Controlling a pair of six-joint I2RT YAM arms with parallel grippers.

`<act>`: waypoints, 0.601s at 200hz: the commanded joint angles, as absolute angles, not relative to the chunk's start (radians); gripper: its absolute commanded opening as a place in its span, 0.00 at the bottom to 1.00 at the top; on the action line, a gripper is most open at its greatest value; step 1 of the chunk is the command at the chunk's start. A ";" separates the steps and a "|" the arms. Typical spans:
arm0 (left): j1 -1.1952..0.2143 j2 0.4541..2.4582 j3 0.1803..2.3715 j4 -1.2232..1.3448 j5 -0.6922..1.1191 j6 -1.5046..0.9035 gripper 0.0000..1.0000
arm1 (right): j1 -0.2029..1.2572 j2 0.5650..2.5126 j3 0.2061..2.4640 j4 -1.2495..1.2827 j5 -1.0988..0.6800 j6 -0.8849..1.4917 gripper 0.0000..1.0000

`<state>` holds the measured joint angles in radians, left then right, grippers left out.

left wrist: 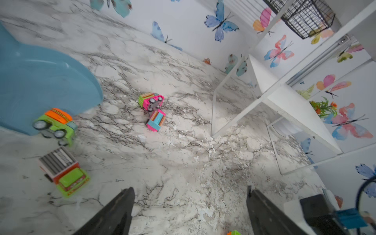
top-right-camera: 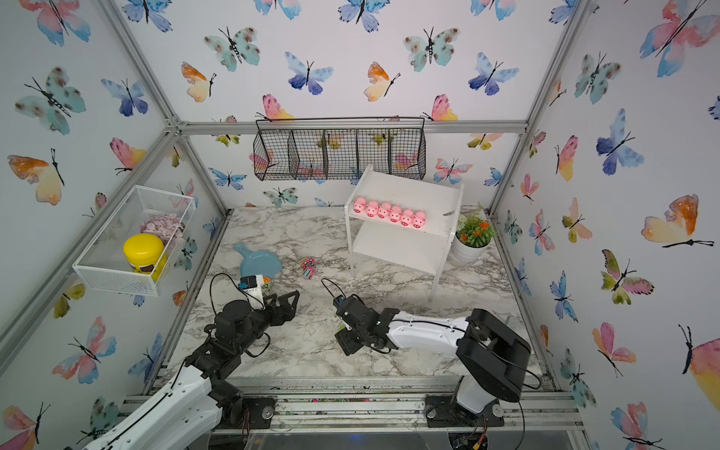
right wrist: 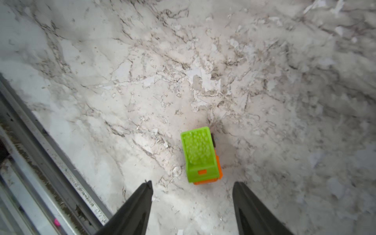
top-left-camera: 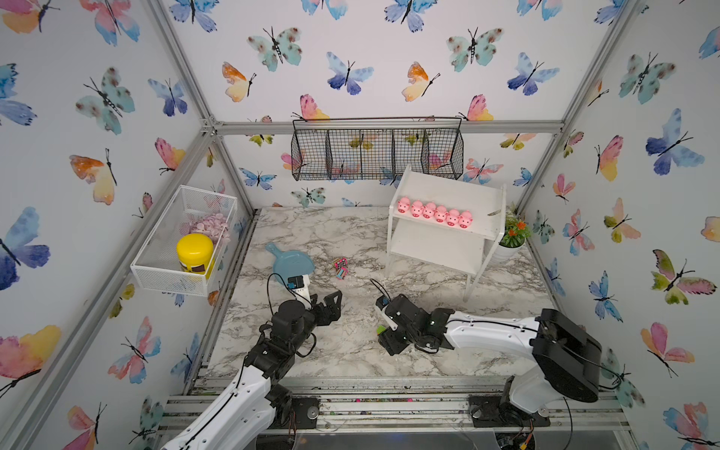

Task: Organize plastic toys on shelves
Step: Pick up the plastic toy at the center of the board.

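**Left wrist view:** left fingers (left wrist: 122, 209) apart and empty. Beside them lie a ladder truck (left wrist: 63, 171) and a green-orange truck (left wrist: 55, 126) at the blue dish's (left wrist: 40, 81) edge, both barely seen in the top views. Two pink trucks (left wrist: 151, 101) lie ahead.

**Right wrist view:** right fingers (right wrist: 138, 203) apart, with a green dump truck (right wrist: 198, 154) just ahead on the tabletop (right wrist: 122, 61).

**Top views only:** six pigs (top-left-camera: 434, 212) in a row on the shelf's (top-left-camera: 448, 187) upper board.

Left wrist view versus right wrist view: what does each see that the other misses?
Only the left wrist view shows the blue dish, the white shelf, two pink trucks, a green-orange truck and a ladder truck. Only the right wrist view shows the metal rail and the green tipper truck whole. Both show the marble table, plus the left tool or right tool, open.
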<state>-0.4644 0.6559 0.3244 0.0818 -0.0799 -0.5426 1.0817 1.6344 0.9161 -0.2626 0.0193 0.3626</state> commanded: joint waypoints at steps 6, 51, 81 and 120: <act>-0.411 0.600 0.379 0.004 -0.176 -0.523 0.94 | 1.086 1.736 1.034 -0.403 0.026 0.398 0.70; -0.388 0.559 0.393 -0.011 -0.175 -0.491 0.94 | 1.086 1.847 1.135 -0.492 0.026 0.430 0.54; -0.385 0.554 0.391 -0.005 -0.168 -0.488 0.94 | 1.086 1.878 1.172 -0.526 0.060 0.461 0.38; -0.382 0.550 0.397 0.002 -0.153 -0.488 0.94 | 1.086 1.890 1.217 -0.586 0.192 0.709 0.24</act>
<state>-0.3878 0.5636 0.3824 -0.0029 -0.1543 -0.5014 1.0817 1.8706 1.1805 -0.4957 0.0681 0.5095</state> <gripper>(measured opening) 0.942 0.314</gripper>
